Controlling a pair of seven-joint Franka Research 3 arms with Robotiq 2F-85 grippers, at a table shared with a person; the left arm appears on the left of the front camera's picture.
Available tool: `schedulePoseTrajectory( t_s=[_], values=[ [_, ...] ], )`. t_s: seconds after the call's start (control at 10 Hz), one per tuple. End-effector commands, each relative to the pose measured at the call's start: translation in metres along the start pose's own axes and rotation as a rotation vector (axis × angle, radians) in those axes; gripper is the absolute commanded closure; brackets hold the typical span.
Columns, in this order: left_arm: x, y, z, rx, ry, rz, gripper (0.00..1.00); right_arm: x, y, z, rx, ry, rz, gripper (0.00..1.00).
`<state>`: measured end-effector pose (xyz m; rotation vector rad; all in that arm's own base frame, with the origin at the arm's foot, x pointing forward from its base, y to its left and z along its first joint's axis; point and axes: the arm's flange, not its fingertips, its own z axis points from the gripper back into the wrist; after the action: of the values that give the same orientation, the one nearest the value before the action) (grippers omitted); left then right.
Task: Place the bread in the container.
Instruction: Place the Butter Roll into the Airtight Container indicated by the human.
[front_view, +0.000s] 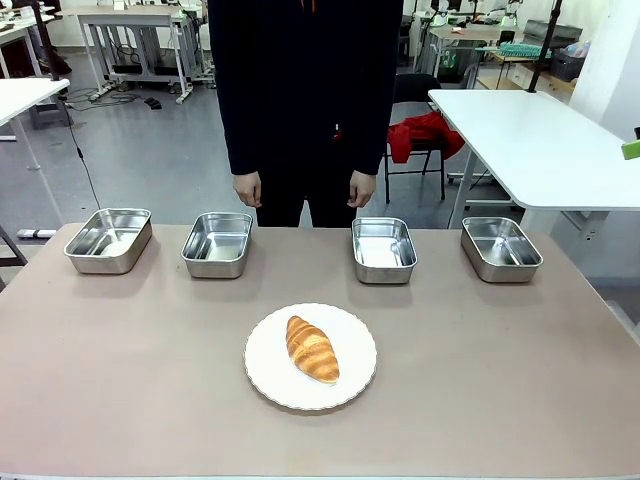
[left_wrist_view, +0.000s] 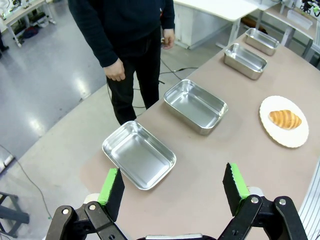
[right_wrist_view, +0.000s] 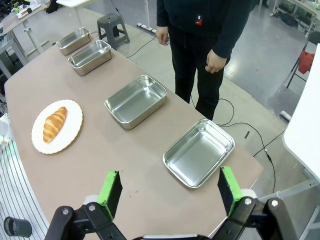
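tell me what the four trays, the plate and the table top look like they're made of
The trays look like polished stainless steel: silvery, with bright mirror-like reflections and rolled rims. The plate seems to be glazed white ceramic, smooth with a soft sheen and a scalloped rim, though it could be melamine. The table top is a matte grey-brown surface without glare, perhaps laminate or a mat.

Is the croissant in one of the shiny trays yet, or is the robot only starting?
Only starting. Nothing looks done: the croissant lies on the white plate, and the four trays are all empty. Nothing is in hand: the left gripper and the right gripper are both open, up above the table. Left to do: pick up the croissant and set it in a tray.
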<state>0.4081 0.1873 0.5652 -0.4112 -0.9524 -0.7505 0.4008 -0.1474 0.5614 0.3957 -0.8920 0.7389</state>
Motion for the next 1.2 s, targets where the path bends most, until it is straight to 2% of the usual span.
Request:
schedulePoseTrajectory(
  t_s=[0.0, 1.1],
  values=[
    [-0.0001, 0.0, 0.0007, 0.003, -0.001, -0.002, 0.0, 0.0012, 0.0003, -0.0003, 0.005, -0.016, 0.003, 0.0],
    [-0.0001, 0.0, 0.0007, 0.003, -0.001, -0.002, 0.0, 0.0012, 0.0003, -0.0003, 0.005, -0.016, 0.003, 0.0]
  ],
)
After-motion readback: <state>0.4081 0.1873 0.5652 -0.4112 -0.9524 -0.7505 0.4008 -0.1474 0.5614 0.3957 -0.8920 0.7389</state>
